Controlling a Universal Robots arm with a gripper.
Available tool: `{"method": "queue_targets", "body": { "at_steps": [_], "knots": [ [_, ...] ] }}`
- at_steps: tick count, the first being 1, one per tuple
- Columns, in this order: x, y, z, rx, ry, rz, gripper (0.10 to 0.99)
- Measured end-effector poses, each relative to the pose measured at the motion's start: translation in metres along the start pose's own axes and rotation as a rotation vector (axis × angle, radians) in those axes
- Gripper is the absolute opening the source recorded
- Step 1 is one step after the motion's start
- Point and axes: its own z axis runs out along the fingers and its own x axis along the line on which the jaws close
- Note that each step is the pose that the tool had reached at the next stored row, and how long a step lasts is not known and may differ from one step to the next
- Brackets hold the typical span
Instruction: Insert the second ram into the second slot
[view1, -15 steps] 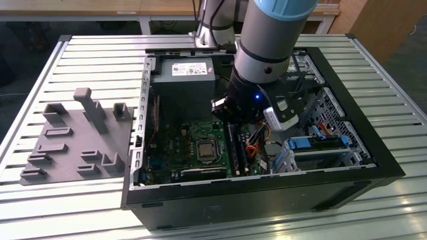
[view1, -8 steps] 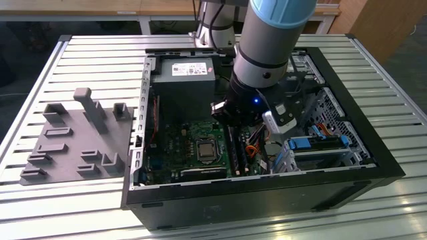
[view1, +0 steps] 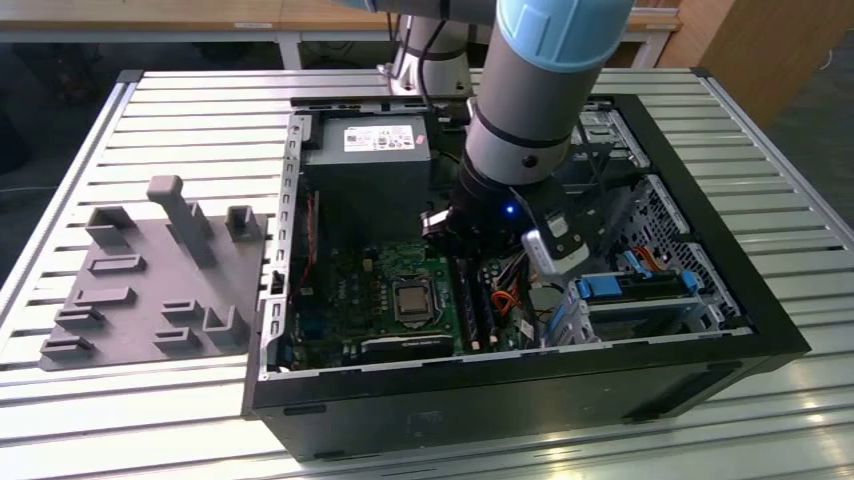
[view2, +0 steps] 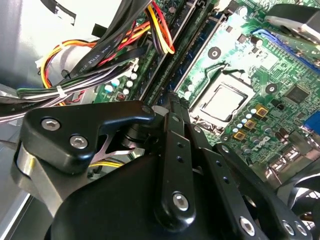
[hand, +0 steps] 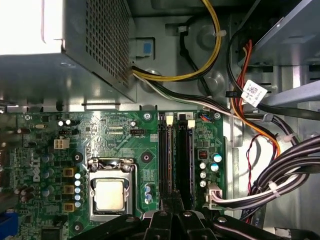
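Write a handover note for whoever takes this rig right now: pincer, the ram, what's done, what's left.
Pincer: down inside the open case, its tip at the two ram slots beside the CPU socket.
Second ram: I can't make it out, nor whether either slot is filled.
Done: the arm is at the slots.
Left: confirm the ram is seated in the second slot.

The arm (view1: 534, 110) reaches down into the open computer case (view1: 694, 250) over the motherboard (view1: 387, 300).
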Motion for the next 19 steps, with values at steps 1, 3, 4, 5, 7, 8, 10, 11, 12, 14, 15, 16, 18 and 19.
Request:
{"method": "queue_targets", "body": {
  "at_steps": [1,3,4,5,7,8,10,11,12,14,15,16,18,19],
  "knots": [
    [0.0000,0.0000,0.0007,0.000,0.0000,0.000,0.110],
    [-0.0001,-0.0001,0.0023,0.000,0.0000,0.000,0.110],
    [-0.0002,-0.0001,0.0030,0.000,0.0000,0.000,0.110],
    [-0.0002,-0.0002,0.0035,0.000,0.0000,0.000,0.110],
    [-0.0002,-0.0002,0.0044,0.000,0.0000,0.000,0.110],
    [-0.0003,-0.0002,0.0050,0.000,0.0000,0.000,0.110],
    [-0.0003,-0.0003,0.0063,0.000,0.0000,0.000,0.110],
    [-0.0004,-0.0003,0.0070,0.000,0.0000,0.000,0.110],
    [-0.0004,-0.0003,0.0077,0.000,-0.0001,0.000,0.110],
    [-0.0005,-0.0004,0.0090,0.000,0.0000,0.000,0.110],
    [-0.0005,-0.0004,0.0095,0.000,0.0000,0.000,0.110],
    [-0.0006,-0.0004,0.0102,0.000,0.0000,0.000,0.110],
    [-0.0006,-0.0005,0.0114,0.000,-0.0001,0.000,0.110],
    [-0.0006,-0.0005,0.0120,0.000,0.0000,0.000,0.110]
  ]
}}
